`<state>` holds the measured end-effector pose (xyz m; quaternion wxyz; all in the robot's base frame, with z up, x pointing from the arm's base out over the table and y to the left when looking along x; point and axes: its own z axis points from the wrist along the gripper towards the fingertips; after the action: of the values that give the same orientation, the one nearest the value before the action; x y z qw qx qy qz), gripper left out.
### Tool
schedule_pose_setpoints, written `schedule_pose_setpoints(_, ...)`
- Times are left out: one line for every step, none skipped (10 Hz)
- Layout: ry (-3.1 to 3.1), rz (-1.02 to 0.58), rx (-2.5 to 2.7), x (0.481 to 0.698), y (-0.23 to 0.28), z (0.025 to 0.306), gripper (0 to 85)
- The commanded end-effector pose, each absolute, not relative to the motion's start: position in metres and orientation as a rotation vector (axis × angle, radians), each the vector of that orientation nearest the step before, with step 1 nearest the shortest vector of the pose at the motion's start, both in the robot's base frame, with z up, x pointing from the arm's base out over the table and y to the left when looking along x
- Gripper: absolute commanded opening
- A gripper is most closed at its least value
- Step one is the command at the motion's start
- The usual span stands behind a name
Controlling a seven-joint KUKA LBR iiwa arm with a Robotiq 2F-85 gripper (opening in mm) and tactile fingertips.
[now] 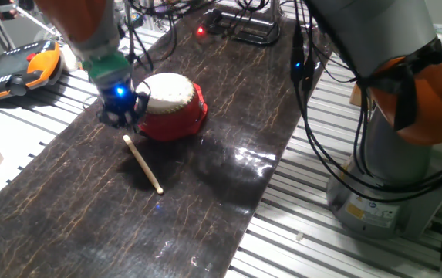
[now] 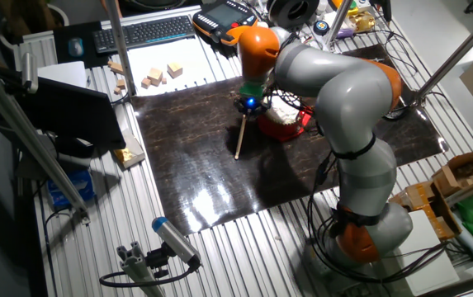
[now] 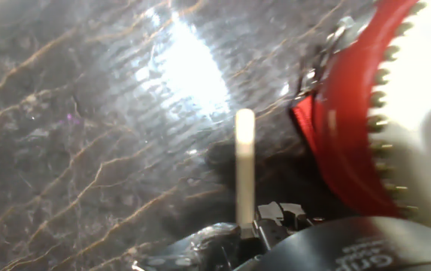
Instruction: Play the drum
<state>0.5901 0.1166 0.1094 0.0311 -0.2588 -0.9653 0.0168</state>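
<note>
The drum [image 1: 170,100] has a red studded body and a cream skin top and stands on the dark mat [image 1: 205,201]. My gripper [image 1: 119,116] is just left of it, low over the mat, with a blue light on. A pale wooden drumstick [image 1: 143,164] lies on the mat below the fingers and runs toward the front. In the hand view the drumstick [image 3: 244,169] lies on the mat, partly hidden by my gripper [image 3: 247,229], with the drum's red side [image 3: 343,135] close on the right. In the other fixed view my gripper [image 2: 249,106] and the stick [image 2: 238,139] are left of the drum [image 2: 286,115].
Small wooden blocks [image 2: 160,76] lie on white paper behind the mat, next to a keyboard [image 2: 141,33]. A teach pendant [image 1: 20,68] lies at the far left. Cables [image 1: 313,131] hang by the arm's base [image 1: 382,193] on the right.
</note>
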Motion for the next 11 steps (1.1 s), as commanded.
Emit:
schedule_pose_setpoints(-2.971,0.057,-0.793,0.591,0.113,0.117,0.7)
schedule_pose_setpoints(-2.973,0.059,-0.789,0.592,0.108,0.126,0.7)
schedule_pose_setpoints(-3.01,0.1,-0.755,0.59,0.101,0.139,0.7)
schedule_pose_setpoints(-3.034,0.122,-0.707,0.59,0.095,0.148,0.7)
schedule_pose_setpoints(-3.039,0.1,-0.662,0.591,0.087,0.158,0.7)
schedule_pose_setpoints(-3.052,0.117,-0.577,0.592,0.077,0.168,0.7)
schedule_pose_setpoints(-3.06,0.118,-0.492,0.594,0.065,0.18,0.7)
schedule_pose_setpoints(-3.061,0.104,-0.432,0.597,0.053,0.19,0.7)
schedule_pose_setpoints(-3.061,0.066,-0.374,0.6,0.04,0.199,0.7)
schedule_pose_setpoints(-3.055,0.026,-0.315,0.604,0.028,0.204,0.7)
schedule_pose_setpoints(-3.063,0.019,-0.28,0.606,0.022,0.205,0.7)
